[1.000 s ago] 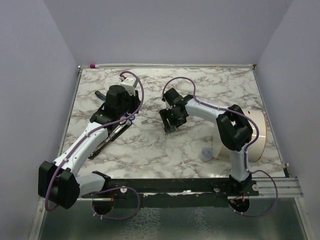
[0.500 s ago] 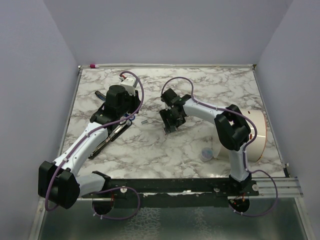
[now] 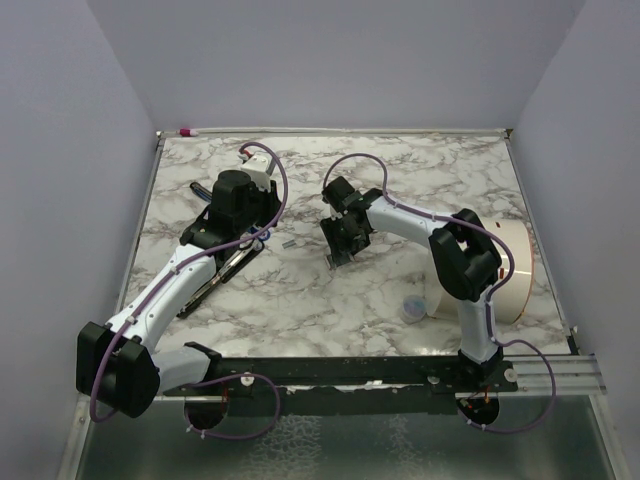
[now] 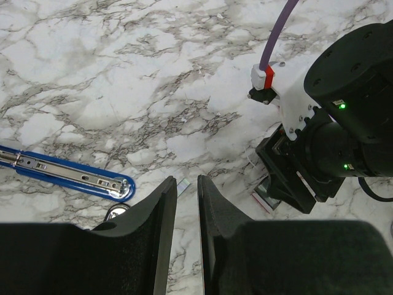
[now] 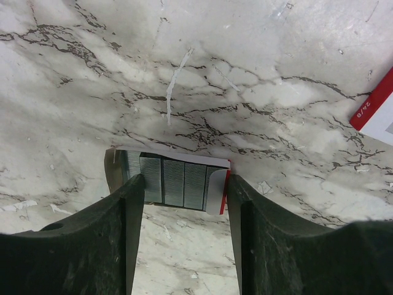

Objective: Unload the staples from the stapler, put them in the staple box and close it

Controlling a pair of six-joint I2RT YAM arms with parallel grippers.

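The stapler (image 3: 213, 281) lies open at the left, partly under my left arm. Its blue-trimmed arm with a metal rail (image 4: 67, 175) shows in the left wrist view. A short silvery staples strip (image 3: 288, 242) lies on the marble, just beyond my left gripper (image 3: 262, 237). That strip (image 4: 182, 185) sits well below the fingertips of the left gripper (image 4: 187, 184), whose jaws are only narrowly apart and hold nothing. My right gripper (image 3: 338, 250) has closed on the staple box. In its wrist view the right gripper (image 5: 182, 184) straddles a small open white-and-red box (image 5: 175, 179) full of staple strips.
A big white tub (image 3: 515, 268) stands at the right edge, with a small clear cap (image 3: 412, 308) beside it. A white-and-red card piece (image 5: 376, 104) lies near the box. A pink-tipped item (image 3: 186, 131) rests at the back left corner.
The right gripper has closed on the box. The left arm and the stapler have not moved.
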